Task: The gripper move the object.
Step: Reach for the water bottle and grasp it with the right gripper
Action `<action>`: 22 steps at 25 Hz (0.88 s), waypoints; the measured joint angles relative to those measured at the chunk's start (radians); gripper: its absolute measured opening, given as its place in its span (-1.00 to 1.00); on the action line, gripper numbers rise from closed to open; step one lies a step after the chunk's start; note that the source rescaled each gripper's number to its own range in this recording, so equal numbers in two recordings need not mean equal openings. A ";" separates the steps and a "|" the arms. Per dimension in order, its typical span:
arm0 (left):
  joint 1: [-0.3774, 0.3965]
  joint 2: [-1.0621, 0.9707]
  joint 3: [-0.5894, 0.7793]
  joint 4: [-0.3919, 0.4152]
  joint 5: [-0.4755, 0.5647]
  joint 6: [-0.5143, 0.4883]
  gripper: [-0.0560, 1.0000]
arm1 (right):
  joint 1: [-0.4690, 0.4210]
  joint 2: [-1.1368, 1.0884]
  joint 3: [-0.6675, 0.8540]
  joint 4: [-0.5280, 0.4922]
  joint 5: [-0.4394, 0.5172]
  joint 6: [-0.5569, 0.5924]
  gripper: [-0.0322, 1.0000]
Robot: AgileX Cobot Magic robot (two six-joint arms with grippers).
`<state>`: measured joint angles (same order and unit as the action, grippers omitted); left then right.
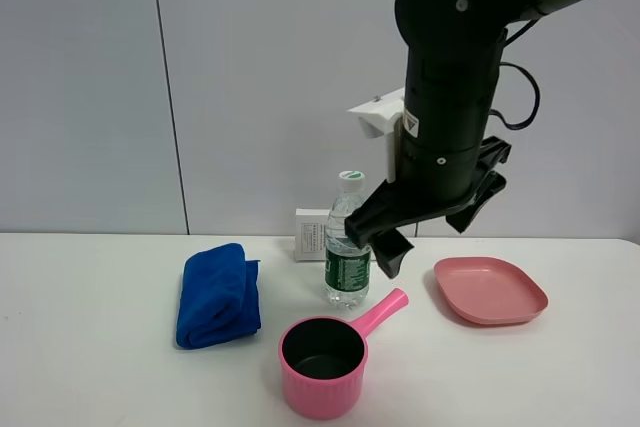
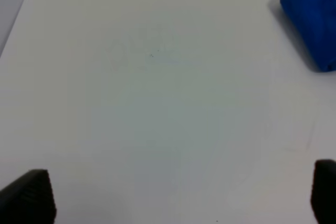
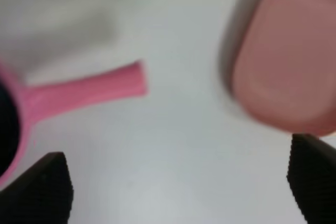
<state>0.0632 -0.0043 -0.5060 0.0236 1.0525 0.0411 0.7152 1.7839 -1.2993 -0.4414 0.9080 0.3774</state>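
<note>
The clear plastic water bottle with white cap and dark green label (image 1: 347,252) looks smooth and glossy. The pink plastic pot with a handle (image 1: 322,387) has a dark, matt inside. The pink square plastic plate (image 1: 490,290) is matt. The folded blue cloth (image 1: 218,294) looks soft and fuzzy. The white tabletop (image 1: 100,347) is smooth and matt.

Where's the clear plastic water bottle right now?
In the exterior high view, the clear water bottle stands upright near the middle, in front of the white box and behind the pink saucepan.
</note>
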 joint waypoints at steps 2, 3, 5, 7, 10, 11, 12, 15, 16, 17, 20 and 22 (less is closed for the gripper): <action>0.000 0.000 0.000 0.000 0.000 0.000 1.00 | -0.019 0.000 0.009 -0.039 -0.052 0.021 0.14; 0.000 0.000 0.000 0.000 0.000 0.000 1.00 | -0.027 0.000 0.019 -0.052 -0.088 0.025 0.14; 0.000 0.000 0.000 0.000 0.000 0.000 1.00 | -0.035 0.000 0.047 -0.074 -0.167 0.030 0.14; 0.000 0.000 0.000 0.000 0.000 0.000 1.00 | -0.037 0.000 0.079 -0.078 -0.260 0.031 0.14; 0.000 0.000 0.000 0.000 0.000 0.000 1.00 | -0.037 -0.002 0.138 -0.078 -0.334 0.032 0.14; 0.000 0.000 0.000 0.000 0.000 0.000 1.00 | -0.037 -0.007 0.160 -0.079 -0.343 0.032 0.14; 0.000 0.000 0.000 0.000 0.000 0.000 1.00 | -0.038 -0.015 0.183 -0.080 -0.357 0.032 0.14; 0.000 0.000 0.000 0.000 0.000 0.000 1.00 | -0.057 -0.061 0.248 -0.081 -0.445 0.032 0.14; 0.000 0.000 0.000 0.000 0.000 0.000 1.00 | -0.067 -0.077 0.271 -0.084 -0.495 0.032 0.14; 0.000 0.000 0.000 0.000 0.000 0.000 1.00 | -0.080 -0.094 0.301 -0.084 -0.549 0.032 0.14; 0.000 0.000 0.000 0.000 0.000 0.000 1.00 | -0.119 -0.121 0.383 -0.098 -0.691 0.032 0.14; 0.000 0.000 0.000 0.000 0.000 0.000 1.00 | -0.140 -0.122 0.418 -0.128 -0.754 0.032 0.14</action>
<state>0.0632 -0.0043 -0.5060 0.0236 1.0525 0.0411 0.5755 1.6617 -0.8813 -0.5692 0.1543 0.4094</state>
